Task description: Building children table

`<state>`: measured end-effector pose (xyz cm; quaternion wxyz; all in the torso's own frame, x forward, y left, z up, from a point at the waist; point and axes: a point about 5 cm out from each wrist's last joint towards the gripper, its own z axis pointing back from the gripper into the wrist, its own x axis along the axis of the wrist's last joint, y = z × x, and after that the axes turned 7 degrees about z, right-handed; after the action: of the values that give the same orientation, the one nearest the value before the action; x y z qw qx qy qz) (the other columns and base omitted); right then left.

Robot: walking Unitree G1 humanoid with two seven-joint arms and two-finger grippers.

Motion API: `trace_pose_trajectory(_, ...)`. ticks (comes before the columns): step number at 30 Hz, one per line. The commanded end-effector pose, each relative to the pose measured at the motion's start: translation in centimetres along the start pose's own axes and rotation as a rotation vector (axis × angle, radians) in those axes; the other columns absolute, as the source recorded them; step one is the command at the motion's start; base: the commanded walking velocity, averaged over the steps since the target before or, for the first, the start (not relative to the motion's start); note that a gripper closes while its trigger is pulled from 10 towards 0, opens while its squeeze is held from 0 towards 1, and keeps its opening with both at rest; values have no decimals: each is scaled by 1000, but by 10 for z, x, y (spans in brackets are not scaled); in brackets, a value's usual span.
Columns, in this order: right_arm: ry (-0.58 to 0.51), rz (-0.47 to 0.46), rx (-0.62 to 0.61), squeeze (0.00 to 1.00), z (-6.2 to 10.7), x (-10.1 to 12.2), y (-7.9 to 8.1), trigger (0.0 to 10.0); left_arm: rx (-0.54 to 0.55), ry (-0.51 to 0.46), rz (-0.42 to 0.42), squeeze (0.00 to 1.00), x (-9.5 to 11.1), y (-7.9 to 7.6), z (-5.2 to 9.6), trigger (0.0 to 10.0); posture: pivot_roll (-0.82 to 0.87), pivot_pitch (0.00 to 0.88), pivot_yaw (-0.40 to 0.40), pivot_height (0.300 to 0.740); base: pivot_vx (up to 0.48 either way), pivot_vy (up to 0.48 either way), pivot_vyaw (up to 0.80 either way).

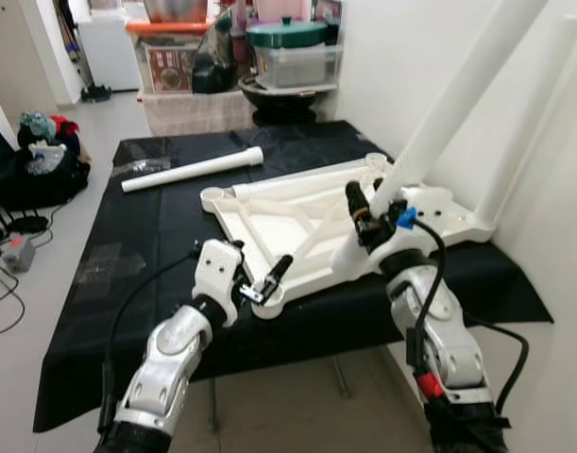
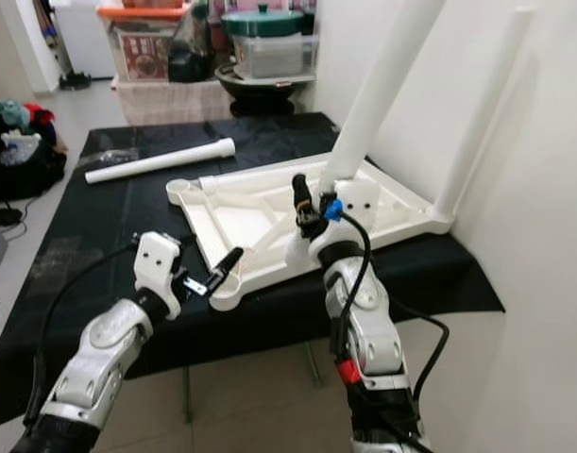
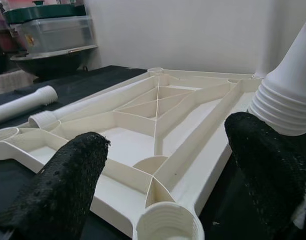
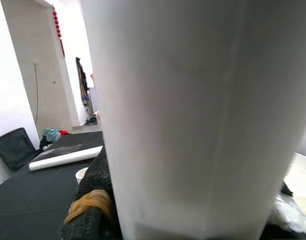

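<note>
A white plastic tabletop (image 1: 297, 222) is seen lying upside down at the centre of the left eye view, on a black-covered table (image 1: 127, 255). Its underside is ribbed, with diagonal struts and threaded round sockets at the corners. One white leg (image 1: 519, 142) stands upright in the far right corner socket, close to the wall. A loose leg (image 1: 194, 170) lies on the cloth in the upper left part of the frame, apart from the tabletop.

A third leg (image 1: 449, 113) is held tilted in the right gripper (image 1: 368, 209), centre right of the frame, its ribbed lower end held in the air over the near right edge of the tabletop. The black fingers are closed around the leg; a finger (image 4: 90, 200) is seen pressed against the tube in the right wrist view. The right arm rises from the lower right, forearm nearly vertical.

The left gripper (image 1: 269, 280) is held at the near left corner socket (image 3: 168, 227), lower centre of the frame. Its fingers (image 3: 67, 185) are spread wide and nothing is gripped. The left arm reaches in from the lower left.
</note>
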<state>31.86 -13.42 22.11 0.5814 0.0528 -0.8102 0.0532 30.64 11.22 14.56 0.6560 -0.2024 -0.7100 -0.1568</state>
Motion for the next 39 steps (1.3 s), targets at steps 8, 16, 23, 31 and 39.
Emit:
trace_pose_trajectory(8,0,-9,11,0,-1,0,5,10000,18,9,-1,0,-1,6,3,10000,22,0,-47,740,0,423,0)
trace_pose_trajectory(16,7,-14,10,0,2,0,4,10000,21,-18,0,0,5,2,1,10000,35,0,-45,740,0,60,0)
trace_pose_trajectory(23,8,-15,10,0,2,0,5,10000,37,-20,6,0,8,7,2,10000,33,0,-42,740,87,0,0)
trace_pose_trajectory(31,1,-12,11,0,1,3,4,10000,29,-44,41,0,13,5,-1,10000,25,0,-38,740,352,0,0)
trace_pose_trajectory(39,4,-5,8,0,1,3,2,10000,18,-56,46,0,14,4,0,10000,26,0,-38,740,260,0,0)
